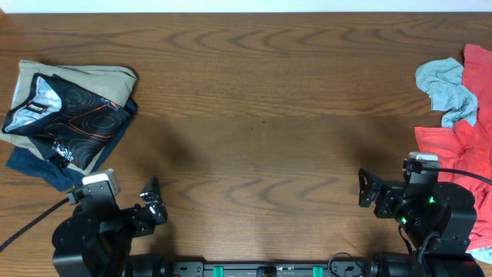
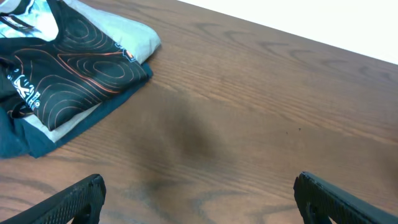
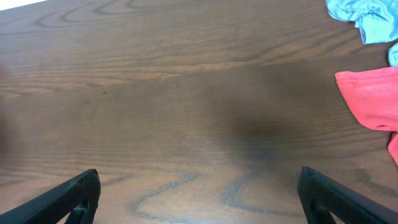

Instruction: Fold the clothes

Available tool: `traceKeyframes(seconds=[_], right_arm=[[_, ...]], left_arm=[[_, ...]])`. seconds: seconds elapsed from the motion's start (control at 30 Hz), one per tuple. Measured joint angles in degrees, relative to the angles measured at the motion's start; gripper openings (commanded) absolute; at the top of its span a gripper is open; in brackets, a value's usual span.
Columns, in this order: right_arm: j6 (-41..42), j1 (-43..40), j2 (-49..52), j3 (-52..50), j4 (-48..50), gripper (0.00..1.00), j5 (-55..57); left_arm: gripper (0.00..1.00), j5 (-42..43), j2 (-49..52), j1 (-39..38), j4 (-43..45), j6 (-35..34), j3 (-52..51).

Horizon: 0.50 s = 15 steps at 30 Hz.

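The black jersey with thin orange contour lines lies folded at the far left of the table, on top of a beige garment and a navy garment. It also shows at the upper left of the left wrist view. My left gripper is open and empty near the front edge, to the right of and below the pile; its fingers show in the left wrist view. My right gripper is open and empty at the front right; its fingers show in the right wrist view.
A pile of unfolded clothes lies at the right edge: a red garment and a light blue one, both also in the right wrist view, red and light blue. The wooden table spans the middle.
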Motion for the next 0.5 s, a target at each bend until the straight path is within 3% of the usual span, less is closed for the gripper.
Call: traceKeyframes(seconds=[0.5], right_arm=[[0.0, 0.0, 0.0, 0.0, -3.1, 0.99, 0.7]], left_arm=[[0.98, 0.0, 0.0, 0.0, -0.2, 0.0, -0.1]])
